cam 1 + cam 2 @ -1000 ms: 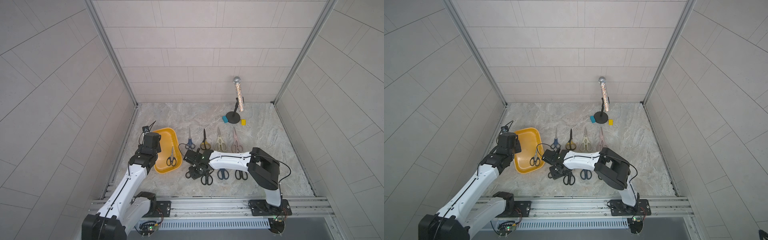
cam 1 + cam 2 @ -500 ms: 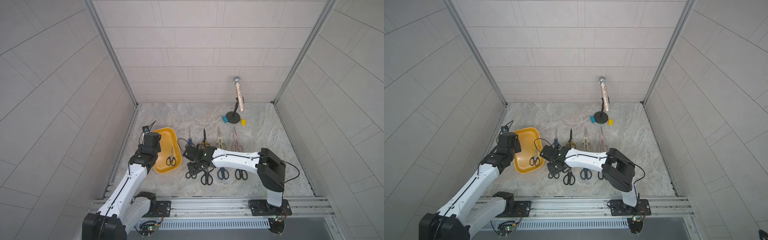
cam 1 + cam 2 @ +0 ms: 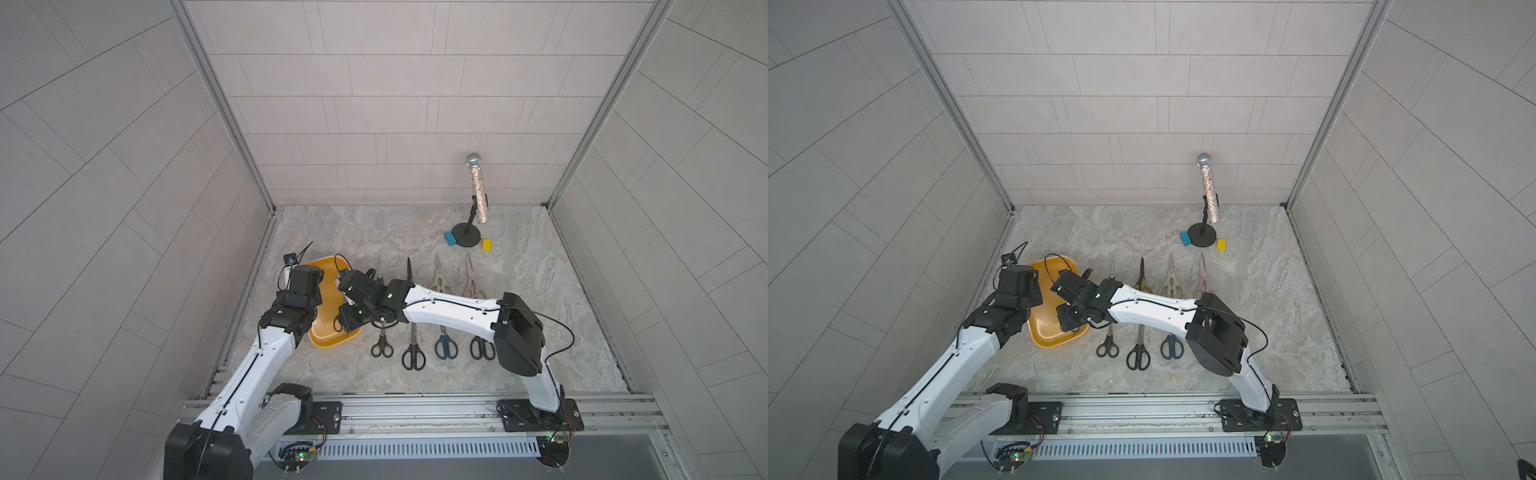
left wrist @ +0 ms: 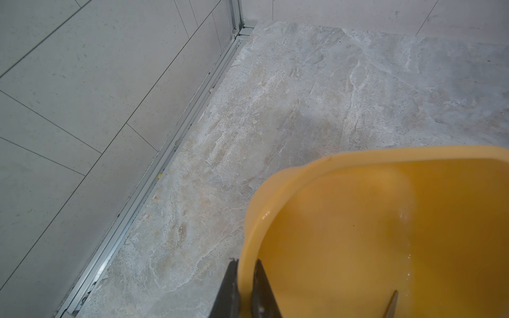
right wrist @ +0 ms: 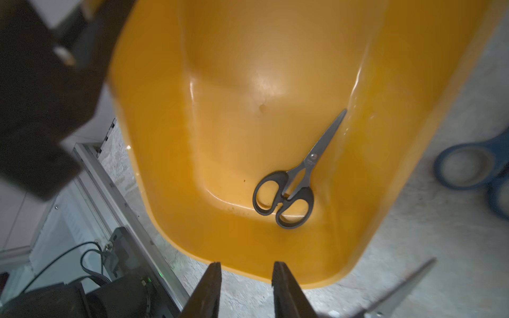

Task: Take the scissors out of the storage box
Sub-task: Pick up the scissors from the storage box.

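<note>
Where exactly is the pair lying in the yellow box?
In the right wrist view, the black-handled scissors lie flat on the storage box floor, handles toward the end nearest the open right gripper.

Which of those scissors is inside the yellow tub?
The small black-handled pair, flat on the floor of the storage box. The other scissors all lie outside it, in rows on the table.
</note>
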{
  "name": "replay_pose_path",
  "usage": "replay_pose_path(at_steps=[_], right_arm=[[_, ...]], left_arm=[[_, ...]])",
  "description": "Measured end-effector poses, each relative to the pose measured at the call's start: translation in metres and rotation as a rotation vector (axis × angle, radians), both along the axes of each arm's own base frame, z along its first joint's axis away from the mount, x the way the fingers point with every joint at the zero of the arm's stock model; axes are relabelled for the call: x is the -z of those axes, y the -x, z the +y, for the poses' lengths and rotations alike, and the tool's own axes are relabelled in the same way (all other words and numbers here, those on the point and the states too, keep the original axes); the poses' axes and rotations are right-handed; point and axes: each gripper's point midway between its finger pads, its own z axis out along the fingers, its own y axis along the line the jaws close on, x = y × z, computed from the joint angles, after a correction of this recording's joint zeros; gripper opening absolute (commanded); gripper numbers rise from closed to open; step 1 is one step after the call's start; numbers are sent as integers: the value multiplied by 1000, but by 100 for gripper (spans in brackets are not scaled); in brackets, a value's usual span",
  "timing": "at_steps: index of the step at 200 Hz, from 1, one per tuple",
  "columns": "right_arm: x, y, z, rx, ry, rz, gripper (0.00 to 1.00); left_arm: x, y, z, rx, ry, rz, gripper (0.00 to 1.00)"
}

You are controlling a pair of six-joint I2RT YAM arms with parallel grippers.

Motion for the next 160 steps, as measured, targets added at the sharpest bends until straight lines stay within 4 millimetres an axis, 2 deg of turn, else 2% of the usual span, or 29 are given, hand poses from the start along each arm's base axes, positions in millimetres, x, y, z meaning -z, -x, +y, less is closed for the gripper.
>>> replay_pose_path(at_steps=[20, 39, 110, 124, 160], right_arm=[[27, 0, 2, 43, 30, 59, 42], [41, -1, 0, 86, 47, 97, 42], [65, -17, 11, 218, 23, 172, 32], [71, -19, 12, 233, 24, 177, 32], [70, -26, 16, 253, 9, 181, 37]], left_arm=[[0, 1, 1, -8, 1, 0, 0], [1, 1, 1, -13, 2, 0, 0], [1, 1, -1, -10, 3, 0, 0], [1, 1, -1, -8, 5, -1, 0], [1, 1, -2, -4, 7, -1, 0]])
